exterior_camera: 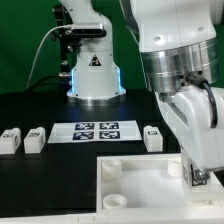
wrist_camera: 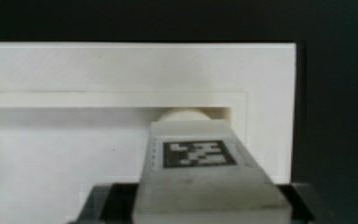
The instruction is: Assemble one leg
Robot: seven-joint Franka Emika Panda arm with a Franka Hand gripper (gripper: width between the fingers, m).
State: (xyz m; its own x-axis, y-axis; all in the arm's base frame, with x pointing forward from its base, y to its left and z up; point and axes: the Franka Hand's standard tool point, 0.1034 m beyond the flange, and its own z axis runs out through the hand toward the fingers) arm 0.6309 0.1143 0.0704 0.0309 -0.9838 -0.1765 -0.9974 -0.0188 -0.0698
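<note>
My gripper is shut on one white leg at the near right corner of the large white square panel. In the wrist view the leg shows its black-and-white marker and is clamped between my dark fingers; my gripper holds its near end. The leg's far end meets a round socket in the panel. Whether it is seated in the socket I cannot tell. Three more legs lie on the black table: two at the exterior view's left, one right of centre.
The marker board lies between the loose legs, behind the panel. The arm's white base stands at the back. An open round socket shows at the panel's left far corner, another nearer the front.
</note>
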